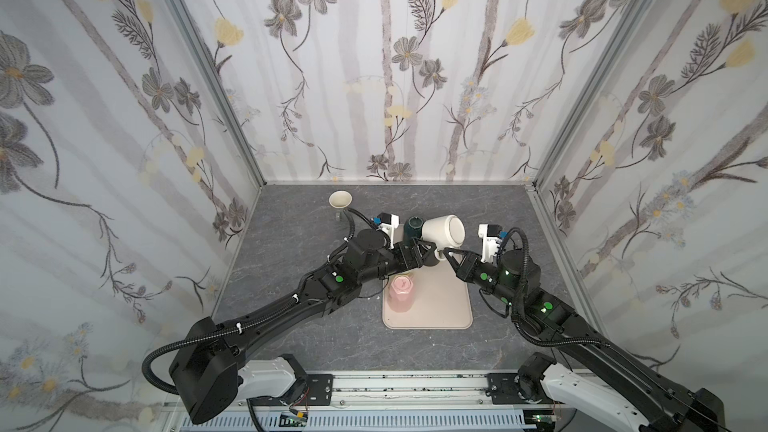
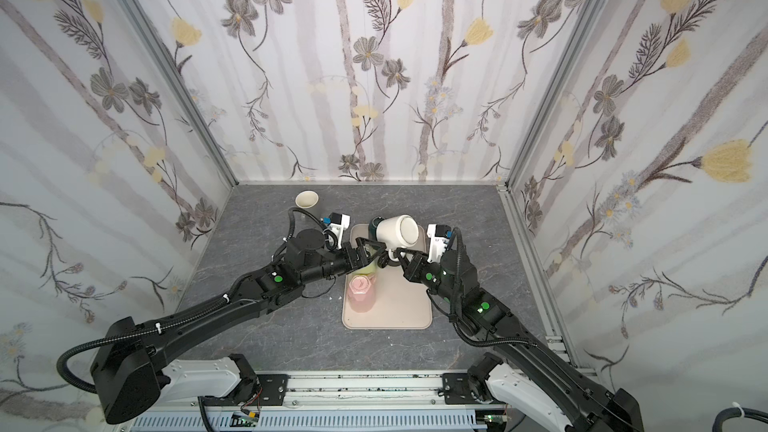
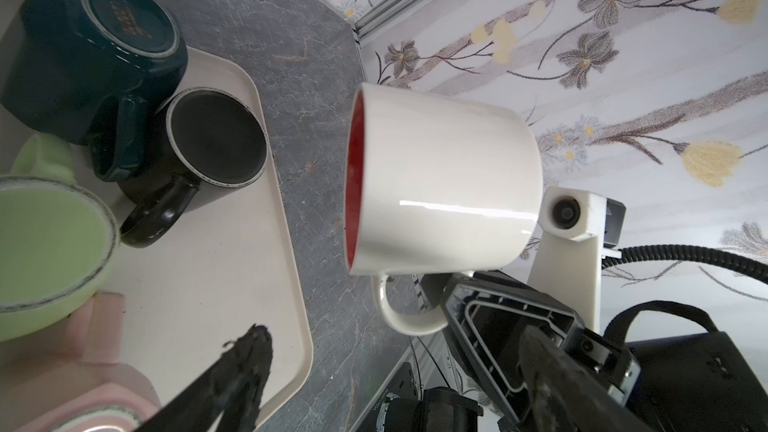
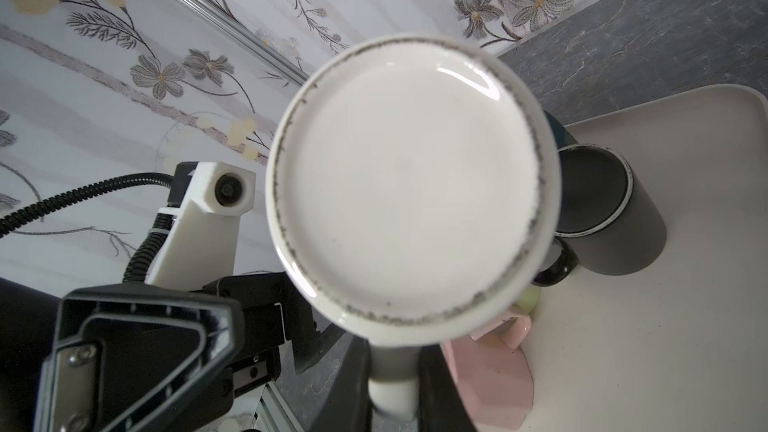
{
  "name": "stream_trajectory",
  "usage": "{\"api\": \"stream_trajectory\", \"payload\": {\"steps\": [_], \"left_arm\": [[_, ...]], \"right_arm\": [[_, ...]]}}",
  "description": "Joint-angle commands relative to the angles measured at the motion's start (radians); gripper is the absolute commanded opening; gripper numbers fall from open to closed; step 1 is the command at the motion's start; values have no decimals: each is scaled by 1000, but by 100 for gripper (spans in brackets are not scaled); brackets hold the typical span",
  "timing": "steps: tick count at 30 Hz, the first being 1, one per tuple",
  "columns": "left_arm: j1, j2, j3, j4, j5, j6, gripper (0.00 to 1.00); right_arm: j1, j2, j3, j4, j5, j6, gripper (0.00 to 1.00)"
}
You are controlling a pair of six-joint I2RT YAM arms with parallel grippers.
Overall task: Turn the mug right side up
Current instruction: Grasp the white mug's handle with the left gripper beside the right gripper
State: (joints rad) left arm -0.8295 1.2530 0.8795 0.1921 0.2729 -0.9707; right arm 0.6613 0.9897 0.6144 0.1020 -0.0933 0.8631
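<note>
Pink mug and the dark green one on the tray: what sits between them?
A light green mug, bottom up, fills the gap between the pink mug and dark green mug. The left wrist view shows it.

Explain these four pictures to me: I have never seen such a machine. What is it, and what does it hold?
It is a robot with two arms, each ending in a two-fingered hand. Two pictures look down from two cameras overhead; the other two come from cameras on the wrists. On the grey table lies a beige tray bearing a pink mug, a dark green mug, a black mug and a light green mug, all upside down. A cream cup stands at the back. The right hand is shut on the handle of a white mug, sideways in the air. The left hand is open beside it.
</note>
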Motion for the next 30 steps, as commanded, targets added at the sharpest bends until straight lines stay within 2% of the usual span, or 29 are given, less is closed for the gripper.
{"api": "stream_trajectory", "payload": {"steps": [1,6,13,20,30], "left_arm": [[-6,-14,-8,97,-6,-47,91],[-10,-11,-27,163,-4,-81,85],[-15,2,-22,196,7,-91,84],[-20,29,1,222,34,-94,73],[-36,90,22,310,66,-145,69]], "right_arm": [[-3,-21,-12,159,19,17,9],[-9,-43,-22,180,24,28,8],[-15,-62,-35,233,15,48,7],[-16,-77,-49,265,2,65,7],[-17,-95,-56,298,-7,79,7]]}}
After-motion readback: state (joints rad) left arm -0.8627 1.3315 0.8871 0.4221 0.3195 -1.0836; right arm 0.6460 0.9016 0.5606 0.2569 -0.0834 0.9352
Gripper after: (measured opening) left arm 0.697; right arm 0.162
